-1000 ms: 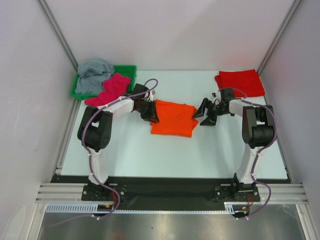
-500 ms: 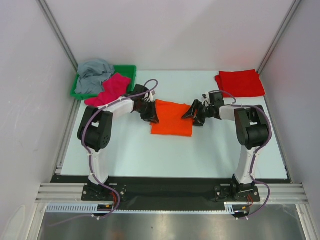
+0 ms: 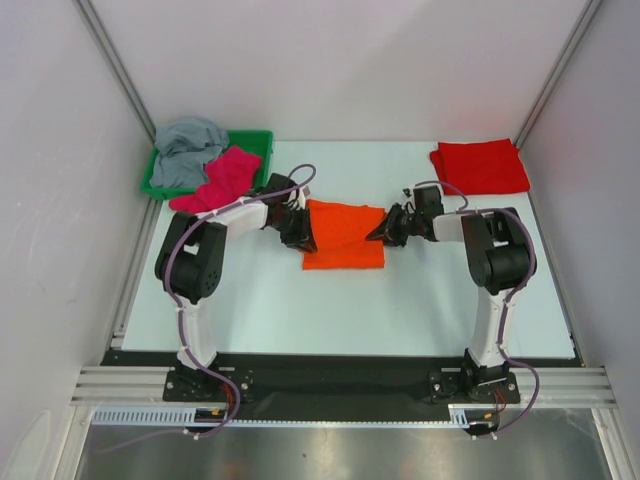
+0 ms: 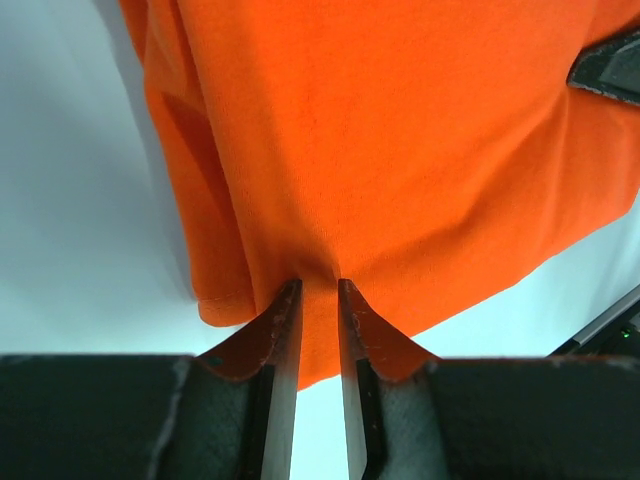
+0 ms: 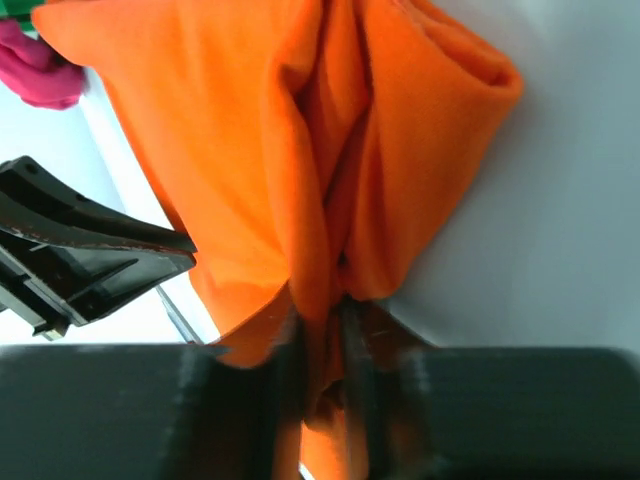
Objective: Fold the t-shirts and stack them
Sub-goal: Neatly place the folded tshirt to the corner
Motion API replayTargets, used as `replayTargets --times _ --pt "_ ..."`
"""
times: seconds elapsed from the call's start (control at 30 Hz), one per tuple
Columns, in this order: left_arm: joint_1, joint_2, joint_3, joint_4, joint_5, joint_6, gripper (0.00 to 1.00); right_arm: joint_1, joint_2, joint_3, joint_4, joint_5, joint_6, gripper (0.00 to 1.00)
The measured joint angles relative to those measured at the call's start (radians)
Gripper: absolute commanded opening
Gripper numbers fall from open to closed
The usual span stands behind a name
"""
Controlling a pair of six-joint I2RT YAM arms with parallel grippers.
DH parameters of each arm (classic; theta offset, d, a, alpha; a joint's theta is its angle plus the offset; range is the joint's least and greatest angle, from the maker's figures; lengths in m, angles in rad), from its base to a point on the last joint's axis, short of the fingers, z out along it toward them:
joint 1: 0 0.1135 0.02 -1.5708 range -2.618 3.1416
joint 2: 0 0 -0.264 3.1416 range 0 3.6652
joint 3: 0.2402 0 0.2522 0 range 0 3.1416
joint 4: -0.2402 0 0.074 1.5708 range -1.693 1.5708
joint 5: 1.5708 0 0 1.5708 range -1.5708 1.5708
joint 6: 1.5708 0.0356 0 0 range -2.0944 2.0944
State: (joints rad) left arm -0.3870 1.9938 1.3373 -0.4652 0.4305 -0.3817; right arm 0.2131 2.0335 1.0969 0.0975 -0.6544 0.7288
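Note:
A folded bright orange t-shirt (image 3: 343,234) lies mid-table between both arms. My left gripper (image 3: 302,231) pinches its left edge, and the left wrist view shows the orange cloth (image 4: 400,140) squeezed between the narrow jaws of that gripper (image 4: 318,290). My right gripper (image 3: 381,231) is shut on the shirt's right edge, where a bunched fold of the cloth (image 5: 330,150) runs into this gripper (image 5: 322,305). A folded red t-shirt (image 3: 480,165) lies at the back right. A magenta t-shirt (image 3: 222,177) and a grey t-shirt (image 3: 188,150) are heaped at the back left.
A green plastic tray (image 3: 256,142) at the back left holds the grey and magenta shirts, the magenta one spilling over its rim onto the table (image 3: 400,300). White enclosure walls stand on both sides and behind.
My right gripper moved left to the orange shirt's right edge and shut on it, pushing that edge in. The left gripper kept its grip and stayed put.

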Motion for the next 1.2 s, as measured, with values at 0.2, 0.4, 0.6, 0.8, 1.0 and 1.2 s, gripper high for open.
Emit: replayTargets --times 0.2,0.4,0.6,0.8,1.0,1.2 --pt "0.0 -0.001 0.0 -0.001 0.001 0.0 0.28 0.01 0.023 0.094 -0.134 0.032 -0.086 0.0" --pt "0.005 -0.077 0.0 -0.02 -0.011 -0.002 0.32 0.053 0.023 0.272 -0.391 0.215 -0.249 0.0" --pt "0.015 -0.254 0.0 -0.028 -0.036 -0.011 0.33 0.106 0.018 0.467 -0.626 0.433 -0.388 0.0" --pt "0.017 -0.431 -0.106 0.007 -0.029 -0.047 0.33 0.122 0.022 0.609 -0.787 0.624 -0.464 0.0" --pt "0.017 -0.552 -0.272 0.004 -0.028 -0.063 0.33 0.122 0.083 0.888 -0.906 0.811 -0.567 0.0" --pt "0.017 -0.65 -0.386 0.002 -0.034 -0.063 0.33 0.104 0.238 1.172 -0.967 0.967 -0.678 0.0"
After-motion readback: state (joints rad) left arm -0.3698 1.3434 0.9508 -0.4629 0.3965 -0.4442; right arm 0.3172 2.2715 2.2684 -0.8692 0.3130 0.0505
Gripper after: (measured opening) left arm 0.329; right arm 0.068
